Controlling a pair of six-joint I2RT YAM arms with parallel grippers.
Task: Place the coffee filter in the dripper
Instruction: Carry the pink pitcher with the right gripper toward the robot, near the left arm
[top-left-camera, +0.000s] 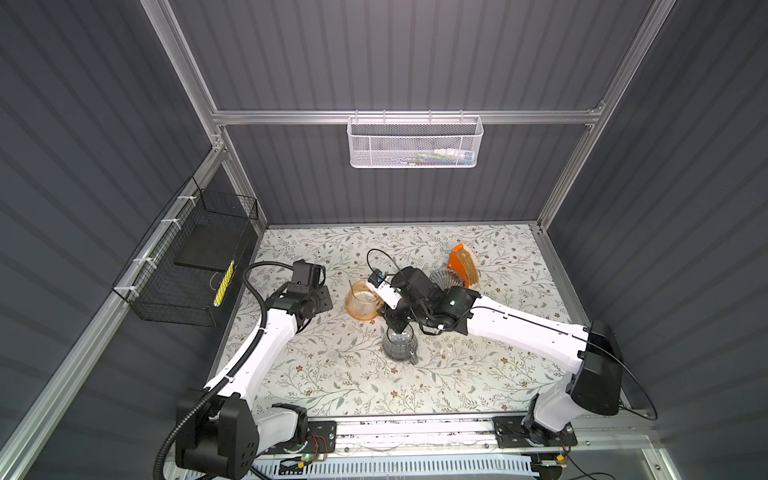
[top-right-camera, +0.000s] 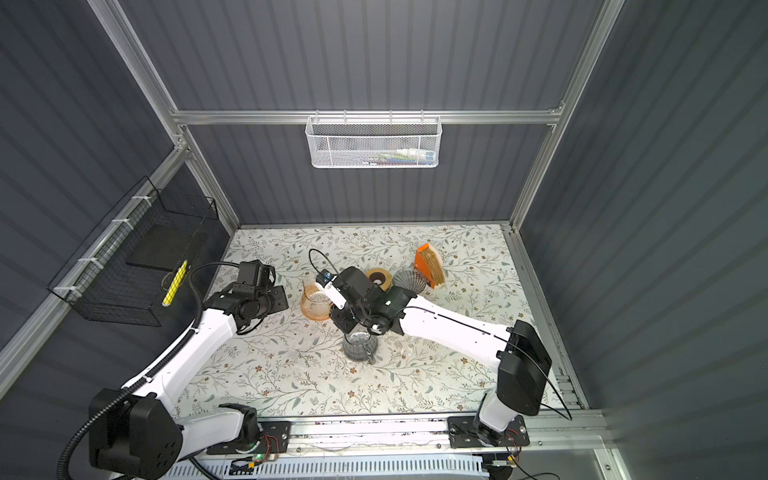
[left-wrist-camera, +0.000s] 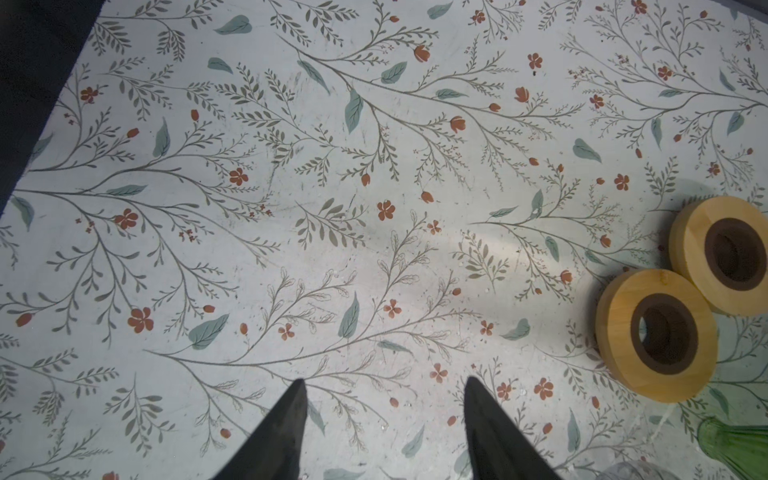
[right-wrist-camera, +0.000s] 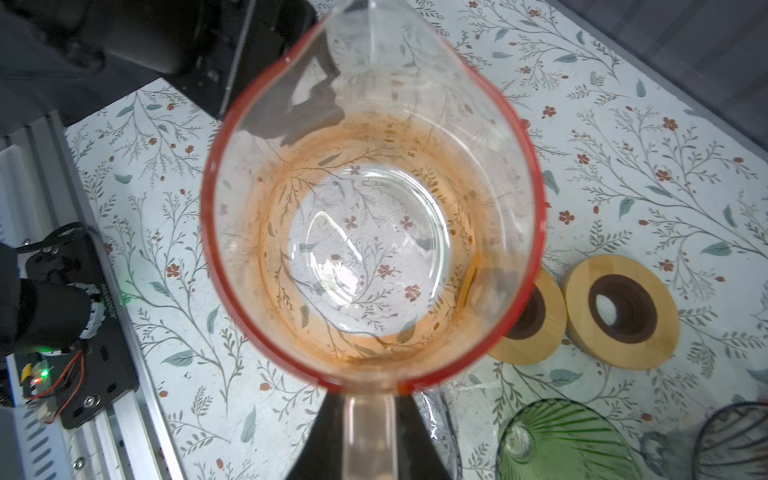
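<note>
Orange-tinted carafe (right-wrist-camera: 370, 232): fills the right wrist view, seen from above and empty; its clear handle runs between two dark fingers. Whether it rests on the table cannot be told.
Right pincer (right-wrist-camera: 370, 415): clenched on the carafe's handle, one finger on either side; in both top views it sits mid-table beside the carafe.
Left pincer (left-wrist-camera: 384, 388): released, jaws parted with nothing between them, above bare floral table (left-wrist-camera: 291, 187).
Coffee filters (top-left-camera: 472, 271): brown paper stack standing in an orange holder (top-left-camera: 456, 258) toward the far right of the table, well apart from both pincers.
Dark dripper (top-left-camera: 441, 279): ribbed glass, just beside the holder, on its left in both top views; the filters are in the holder, not in it.
Green dripper (right-wrist-camera: 561, 442): ribbed green glass, near the wooden rings in the right wrist view.
Wooden rings (left-wrist-camera: 656, 334): two, lying flat side by side.
Grey glass jug (top-left-camera: 400, 344): stands just in front of the right pincer.
</note>
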